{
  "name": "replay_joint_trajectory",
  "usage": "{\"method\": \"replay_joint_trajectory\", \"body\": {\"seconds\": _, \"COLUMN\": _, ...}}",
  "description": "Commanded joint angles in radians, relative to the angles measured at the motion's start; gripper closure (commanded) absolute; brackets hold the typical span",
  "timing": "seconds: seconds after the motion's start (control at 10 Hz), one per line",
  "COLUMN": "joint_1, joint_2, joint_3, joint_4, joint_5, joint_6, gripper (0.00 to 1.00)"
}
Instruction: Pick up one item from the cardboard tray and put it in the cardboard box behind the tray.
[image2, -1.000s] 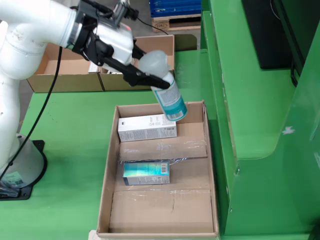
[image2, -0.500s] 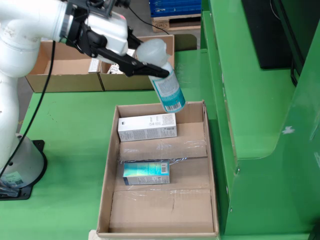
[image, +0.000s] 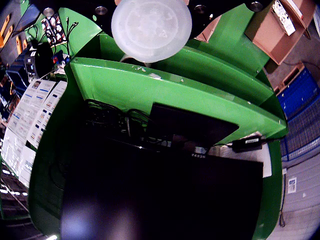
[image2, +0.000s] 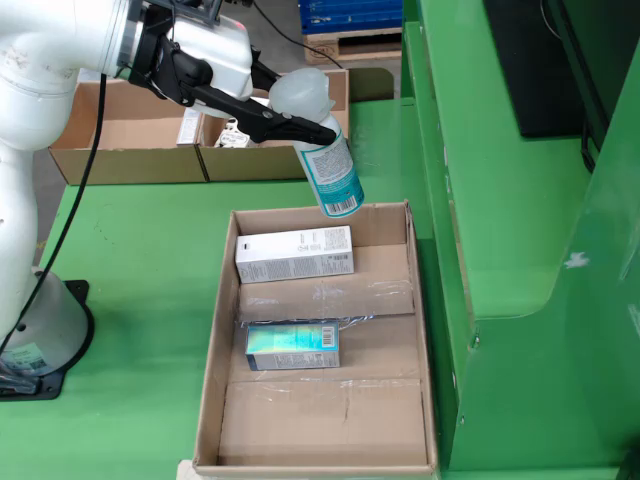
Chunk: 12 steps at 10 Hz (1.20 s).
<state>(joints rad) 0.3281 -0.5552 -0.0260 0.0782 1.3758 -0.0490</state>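
In the fixed side view my gripper (image2: 318, 130) is shut on a spray bottle (image2: 332, 172) with a teal label and a translucent cap. The bottle hangs tilted above the far edge of the cardboard tray (image2: 222, 350). One black finger (image2: 262, 118) crosses the bottle's neck. A white box (image2: 294, 254) and a teal box (image2: 292, 346) lie in the tray. Behind it stands the open cardboard box (image2: 125, 160). In the view that rides on the gripper, the bottle's cap (image: 151, 29) shows end-on as a pale disc; the fingers are hidden.
A tall green machine frame (image2: 500, 200) borders the tray's right side in the side view and fills the riding view (image: 165, 90). The white arm base (image2: 40, 330) stands left of the tray. Small items (image2: 232, 132) lie in the rear box.
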Motion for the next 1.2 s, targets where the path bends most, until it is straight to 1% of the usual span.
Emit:
{"method": "replay_joint_trajectory", "body": {"seconds": 0.0, "joint_1": 0.033, "joint_2": 0.023, "joint_3": 0.026, "joint_4": 0.008, "joint_5": 0.002, "joint_6": -0.022, "gripper": 1.0}}
{"method": "replay_joint_trajectory", "body": {"seconds": 0.1, "joint_1": 0.073, "joint_2": 0.027, "joint_3": 0.026, "joint_4": -0.001, "joint_5": -0.003, "joint_6": -0.043, "gripper": 1.0}}
{"method": "replay_joint_trajectory", "body": {"seconds": 0.2, "joint_1": 0.073, "joint_2": 0.027, "joint_3": 0.026, "joint_4": -0.001, "joint_5": -0.003, "joint_6": -0.043, "gripper": 1.0}}
{"method": "replay_joint_trajectory", "body": {"seconds": 0.3, "joint_1": 0.107, "joint_2": 0.014, "joint_3": 0.026, "joint_4": 0.025, "joint_5": -0.014, "joint_6": -0.067, "gripper": 1.0}}
{"method": "replay_joint_trajectory", "body": {"seconds": 0.5, "joint_1": 0.107, "joint_2": 0.014, "joint_3": 0.026, "joint_4": 0.025, "joint_5": -0.014, "joint_6": -0.067, "gripper": 1.0}}
{"method": "replay_joint_trajectory", "body": {"seconds": 0.6, "joint_1": 0.143, "joint_2": 0.021, "joint_3": 0.026, "joint_4": -0.017, "joint_5": 0.002, "joint_6": -0.082, "gripper": 1.0}}
{"method": "replay_joint_trajectory", "body": {"seconds": 0.7, "joint_1": 0.143, "joint_2": 0.021, "joint_3": 0.026, "joint_4": -0.017, "joint_5": 0.002, "joint_6": -0.082, "gripper": 1.0}}
{"method": "replay_joint_trajectory", "body": {"seconds": 0.8, "joint_1": 0.171, "joint_2": 0.023, "joint_3": 0.026, "joint_4": -0.033, "joint_5": 0.016, "joint_6": -0.108, "gripper": 1.0}}
{"method": "replay_joint_trajectory", "body": {"seconds": 1.0, "joint_1": 0.171, "joint_2": 0.023, "joint_3": 0.026, "joint_4": -0.033, "joint_5": 0.016, "joint_6": -0.108, "gripper": 1.0}}
{"method": "replay_joint_trajectory", "body": {"seconds": 1.1, "joint_1": 0.19, "joint_2": 0.046, "joint_3": 0.026, "joint_4": -0.092, "joint_5": 0.043, "joint_6": -0.124, "gripper": 1.0}}
